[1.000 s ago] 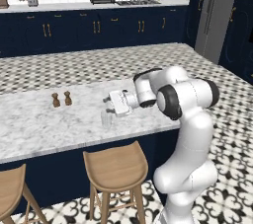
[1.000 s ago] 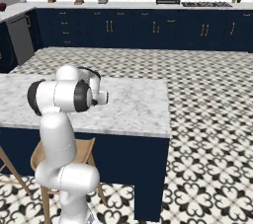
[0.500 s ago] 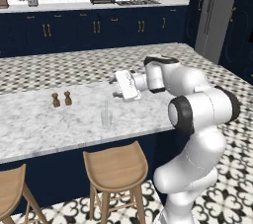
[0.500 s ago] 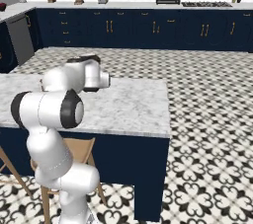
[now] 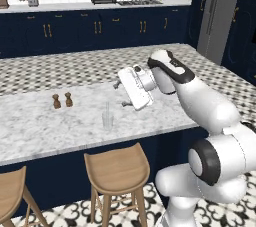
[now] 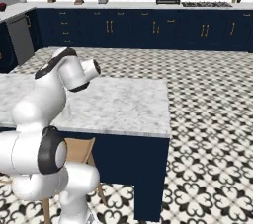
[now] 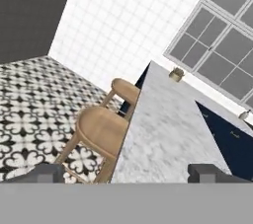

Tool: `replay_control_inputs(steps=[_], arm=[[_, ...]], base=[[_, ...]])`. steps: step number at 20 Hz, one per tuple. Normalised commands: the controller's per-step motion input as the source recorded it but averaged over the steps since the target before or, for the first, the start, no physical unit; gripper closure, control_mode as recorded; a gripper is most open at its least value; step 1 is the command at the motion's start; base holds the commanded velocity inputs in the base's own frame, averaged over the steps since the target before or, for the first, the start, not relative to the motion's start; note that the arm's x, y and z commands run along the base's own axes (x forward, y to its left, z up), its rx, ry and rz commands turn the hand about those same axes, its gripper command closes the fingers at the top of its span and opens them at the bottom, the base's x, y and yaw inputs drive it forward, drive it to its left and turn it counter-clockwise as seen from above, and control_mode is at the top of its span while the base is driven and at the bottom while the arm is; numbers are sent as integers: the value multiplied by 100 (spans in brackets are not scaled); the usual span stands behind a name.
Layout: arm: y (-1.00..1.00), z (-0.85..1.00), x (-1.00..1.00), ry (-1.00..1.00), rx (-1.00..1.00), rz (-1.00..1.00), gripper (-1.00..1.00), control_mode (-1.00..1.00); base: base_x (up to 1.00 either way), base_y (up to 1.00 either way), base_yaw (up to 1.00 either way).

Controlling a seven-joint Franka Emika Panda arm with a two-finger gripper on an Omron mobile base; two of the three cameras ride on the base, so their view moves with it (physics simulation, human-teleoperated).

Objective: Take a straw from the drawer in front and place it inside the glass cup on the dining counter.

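I am seeing the gripper (image 5: 121,94) hanging with its fingers spread wide and gripping nothing, just beside one glass cup (image 5: 107,120) in which one straw (image 5: 106,110) is standing upright, on the dining counter (image 5: 40,130) near two brown shakers (image 5: 62,101), no lettering being readable.

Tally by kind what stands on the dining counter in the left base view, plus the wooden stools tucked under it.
Small brown shakers: 2
Clear glass cup: 1
Thin pale straw standing in the glass cup: 1
Round wooden stools: 2
Total: 6
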Motion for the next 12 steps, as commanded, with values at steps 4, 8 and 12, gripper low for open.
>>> replay_control_inputs(steps=[4,8,12], arm=[[7,0,-95,-20,-43,0,-100,-100],[24,-14,-62,-5,-44,0,-100,-100],[42,-34,-45,0,-43,0,-100,-100]], base=[[0,0,0],[0,0,0],[0,0,0]])
